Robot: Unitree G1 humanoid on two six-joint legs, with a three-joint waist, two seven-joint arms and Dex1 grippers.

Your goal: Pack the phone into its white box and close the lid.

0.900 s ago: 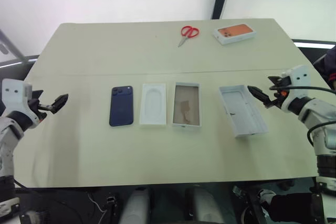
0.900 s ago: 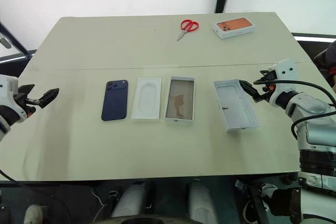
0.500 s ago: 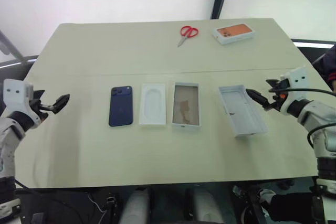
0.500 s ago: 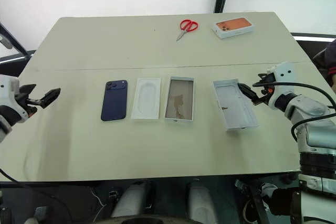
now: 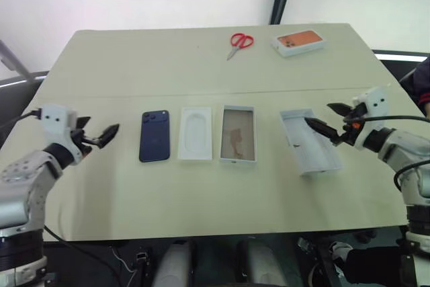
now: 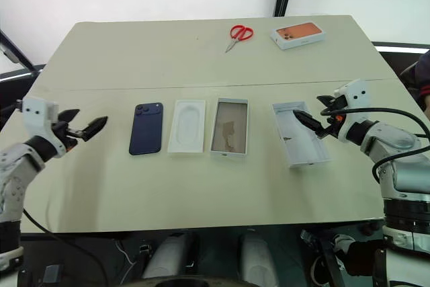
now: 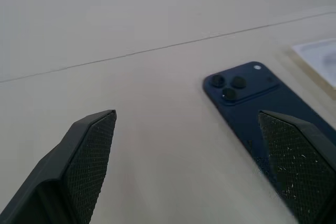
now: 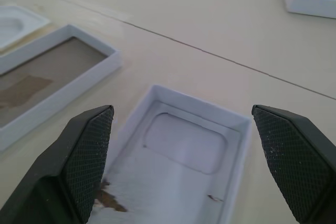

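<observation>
**Both tools spread wide over the bench, nothing packed yet**

My left tool [image 5: 102, 134] hangs above the bench [image 5: 201, 65] with its two black fingers spread apart and nothing between them. It points toward the phone [image 5: 155, 136], which lies flat on its face just beyond the fingertips, the lens cluster at its far corner. In my left wrist view the phone [image 7: 262, 124] sits partly behind one finger, apart from it.

Next to the phone lies the white insert [image 5: 195, 133] with its oval recess, and beside that the white box [image 5: 238, 134], open, its brown floor showing. The three lie in a row, close but not touching.

My right tool [image 5: 327, 120] is likewise released, fingers wide, hovering at the far end of the lid [image 5: 310, 142]. The lid lies inside-up, slightly askew, a little apart from the white box. My right wrist view looks at a slant into its pale interior [image 8: 178, 177].

At the far edge of the bench lie red scissors [image 5: 240, 42] and a white box with an orange picture [image 5: 299, 42], well apart from everything else.
</observation>
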